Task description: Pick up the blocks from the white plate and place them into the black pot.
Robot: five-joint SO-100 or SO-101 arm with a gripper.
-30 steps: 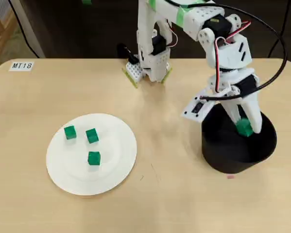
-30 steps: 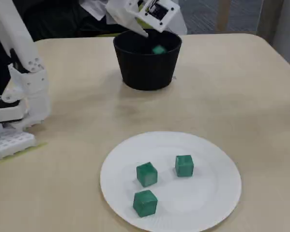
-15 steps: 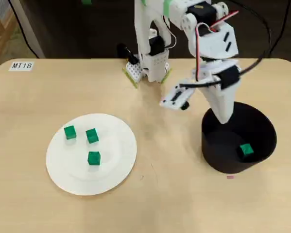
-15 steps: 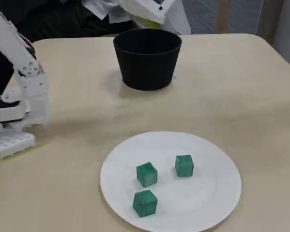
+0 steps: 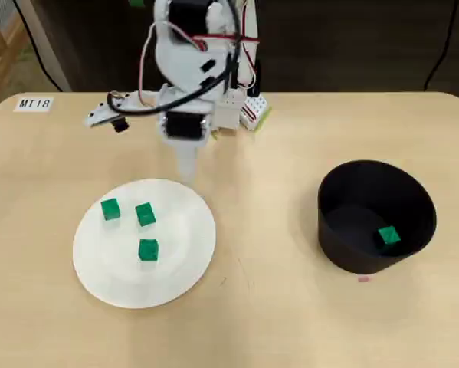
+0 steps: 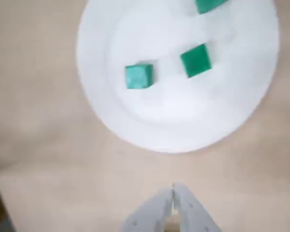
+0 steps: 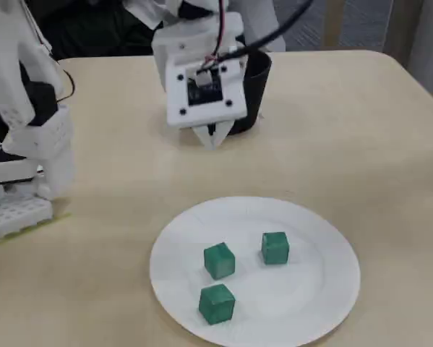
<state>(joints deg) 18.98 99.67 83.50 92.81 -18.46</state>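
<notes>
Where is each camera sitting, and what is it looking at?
Overhead view: above the table, looking down on plate, pot and the whole arm.
Wrist view: on the arm, looking down at the plate past the shut gripper.
Fixed view: low at the table's plate side, facing the pot; shows the arm.
All share the plate's three blocks.

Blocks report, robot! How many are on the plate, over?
Hand shut, empty, near white plate. Three blocks on plate, one in black pot. Nothing in the way.
</notes>
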